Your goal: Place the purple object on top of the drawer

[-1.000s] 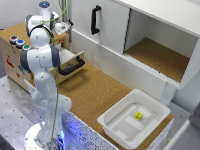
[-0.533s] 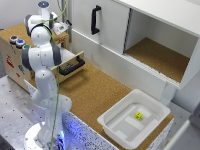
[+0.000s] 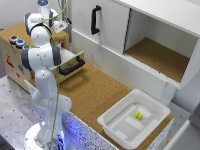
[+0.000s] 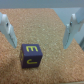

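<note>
**A:** What has changed over the last second?

**B:** Very little in the exterior view. The arm stays bent over the wooden unit at about 10 o'clock in that picture. The tool hangs over the unit's cork top, much where it hung a second ago. If it has moved, it is too slight for me to tell.

**A:** And the tool itself?

**B:** In the wrist view the tool is spread wide and has hold of nothing. The purple cube, marked with yellow letters, lies flat on cork between the two fingers. It is nearer one finger than the other and touches neither.

**A:** So is the cube placed?

**B:** I judge so. The cork under it fits the unit's top, which the tool is over in the exterior view. The drawer, with its black bar handle, stands pulled out below, toward 6 o'clock from the tool. What seems left is a straight lift clear without nudging the cube.

**A:** What does each view miss?

**B:** The exterior view hides the cube entirely, since the tool and wrist cover that spot. Only the wrist view shows the open fingers and the cube resting free. The wrist view shows the cube and the open fingers over cork. Only the exterior view shows the white cabinet at 12 o'clock. It also shows the white bin on the tabletop at 5 o'clock, with a small yellow object in it.
</note>
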Robot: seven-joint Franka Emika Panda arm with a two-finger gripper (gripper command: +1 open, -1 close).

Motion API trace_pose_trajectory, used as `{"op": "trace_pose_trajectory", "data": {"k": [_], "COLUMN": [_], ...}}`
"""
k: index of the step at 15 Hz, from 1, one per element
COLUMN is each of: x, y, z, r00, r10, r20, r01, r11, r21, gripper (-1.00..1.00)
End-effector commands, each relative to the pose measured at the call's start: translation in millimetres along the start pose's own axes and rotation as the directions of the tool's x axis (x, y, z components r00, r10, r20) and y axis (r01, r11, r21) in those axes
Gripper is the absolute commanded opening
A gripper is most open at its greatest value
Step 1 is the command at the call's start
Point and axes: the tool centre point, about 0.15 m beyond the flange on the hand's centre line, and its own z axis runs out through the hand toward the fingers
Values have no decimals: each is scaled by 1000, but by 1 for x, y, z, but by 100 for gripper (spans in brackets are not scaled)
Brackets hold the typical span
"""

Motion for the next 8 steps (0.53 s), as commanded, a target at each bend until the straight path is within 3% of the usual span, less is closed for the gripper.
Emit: {"op": "trace_pose_trajectory", "data": {"k": [1,8], "x": [-46,-117], "y": [14,21], "z": [-37,-43], "r00": [992,905], "r10": [122,417], "r20": [40,79], "r01": [-121,-414], "r11": [992,909], "r21": [-36,-48], "gripper": [100,100]}}
